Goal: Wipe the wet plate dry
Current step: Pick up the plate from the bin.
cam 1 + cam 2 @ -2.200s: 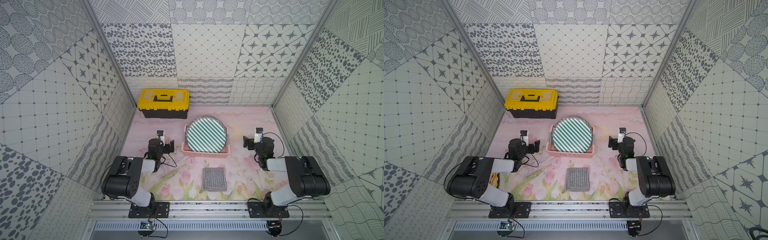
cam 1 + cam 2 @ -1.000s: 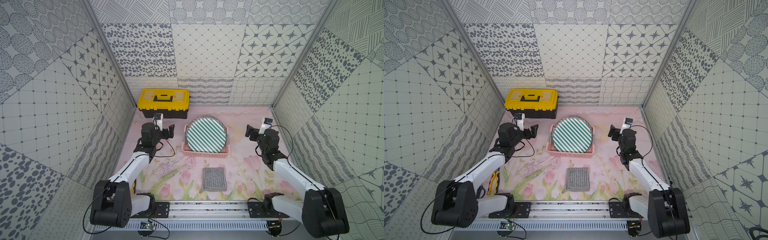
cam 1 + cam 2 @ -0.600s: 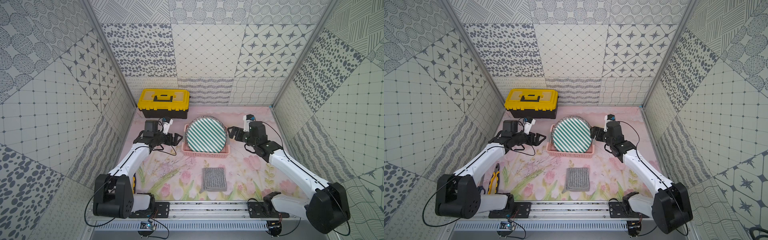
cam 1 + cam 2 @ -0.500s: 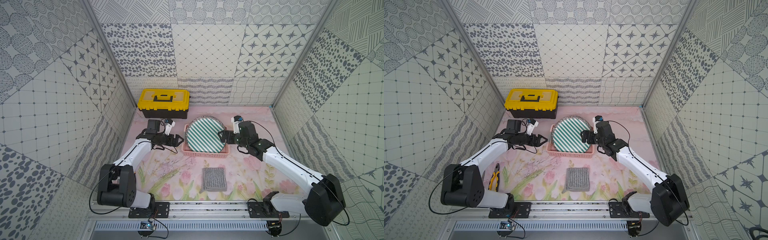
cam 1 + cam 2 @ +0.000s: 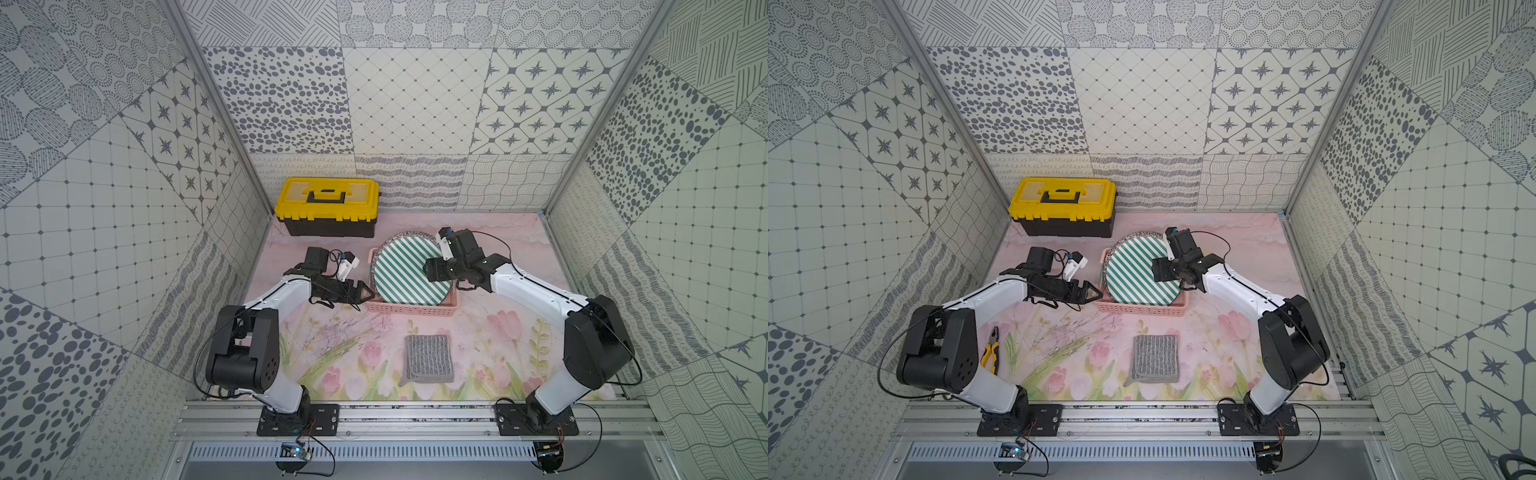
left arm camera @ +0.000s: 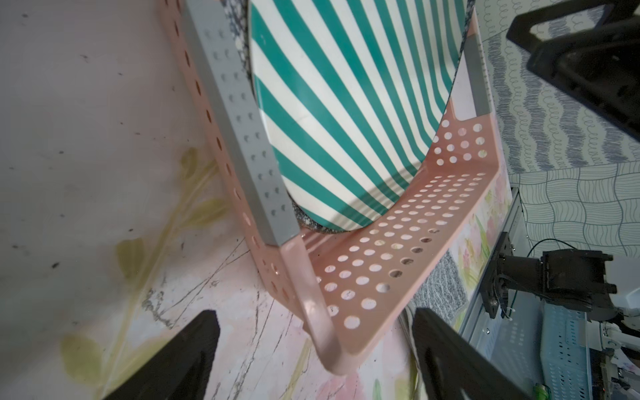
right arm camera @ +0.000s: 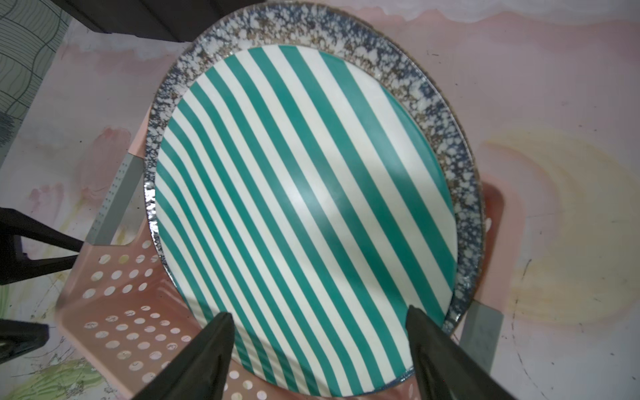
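Green-striped plate (image 5: 409, 272) leaning in pink basket (image 5: 411, 309); left gripper (image 5: 368, 293) parted around basket's corner, right gripper (image 7: 318, 332) parted before plate's face, both grasping nothing; grey cloth (image 5: 428, 359) nearby

My left arm (image 5: 282, 293) is stretched forward from its base, shoulder block low, the white forearm running in toward the middle. I have the wrist turned so the left gripper (image 5: 367, 293) points sideways to the robot's right, lying about level. In the left wrist view its two black fingers (image 6: 194, 346) stand wide apart with nothing clamped. My right arm (image 5: 536, 295) reaches forward and inward in mirror fashion, its forearm angled toward the centre and the right gripper (image 5: 430, 271) aimed to the robot's left. Its jaws are spread wide as well. The two grippers face each other, well apart.
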`<state>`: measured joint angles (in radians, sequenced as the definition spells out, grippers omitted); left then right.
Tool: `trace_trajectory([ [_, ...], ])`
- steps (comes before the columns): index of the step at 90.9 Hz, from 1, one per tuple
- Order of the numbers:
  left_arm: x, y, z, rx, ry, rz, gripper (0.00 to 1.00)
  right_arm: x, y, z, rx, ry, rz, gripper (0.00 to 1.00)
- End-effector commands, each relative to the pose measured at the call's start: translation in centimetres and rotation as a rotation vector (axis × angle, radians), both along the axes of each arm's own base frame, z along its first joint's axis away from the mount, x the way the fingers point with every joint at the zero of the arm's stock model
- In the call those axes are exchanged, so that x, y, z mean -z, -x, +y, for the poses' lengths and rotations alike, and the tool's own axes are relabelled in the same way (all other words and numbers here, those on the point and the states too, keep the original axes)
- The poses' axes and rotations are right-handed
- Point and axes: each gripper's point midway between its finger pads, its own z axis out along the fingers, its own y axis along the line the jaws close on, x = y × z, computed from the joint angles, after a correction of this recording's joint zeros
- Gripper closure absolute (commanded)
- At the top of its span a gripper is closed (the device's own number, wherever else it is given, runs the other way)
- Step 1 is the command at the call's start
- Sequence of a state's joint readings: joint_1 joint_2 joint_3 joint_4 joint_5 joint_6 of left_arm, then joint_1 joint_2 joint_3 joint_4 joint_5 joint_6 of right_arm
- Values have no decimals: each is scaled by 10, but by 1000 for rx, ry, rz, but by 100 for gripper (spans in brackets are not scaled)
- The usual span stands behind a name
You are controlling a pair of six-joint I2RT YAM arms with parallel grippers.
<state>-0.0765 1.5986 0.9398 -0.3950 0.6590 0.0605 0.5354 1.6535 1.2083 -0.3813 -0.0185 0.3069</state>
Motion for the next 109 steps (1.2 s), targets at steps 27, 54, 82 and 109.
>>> trace_trajectory([
  [27, -6, -2, -34, 84, 45, -36, 10, 12, -33, -24, 29, 47, 15, 19],
  [54, -8, -5, -34, 59, 50, -40, 11, 9, -33, -17, 5, 35, 26, 24],
  [82, -7, -10, -27, 20, 8, -77, 11, 23, -33, -15, -5, 49, 59, 30],
  [109, -5, -10, -30, 22, 31, -50, 12, 27, -27, -18, 7, 83, 60, 31],
])
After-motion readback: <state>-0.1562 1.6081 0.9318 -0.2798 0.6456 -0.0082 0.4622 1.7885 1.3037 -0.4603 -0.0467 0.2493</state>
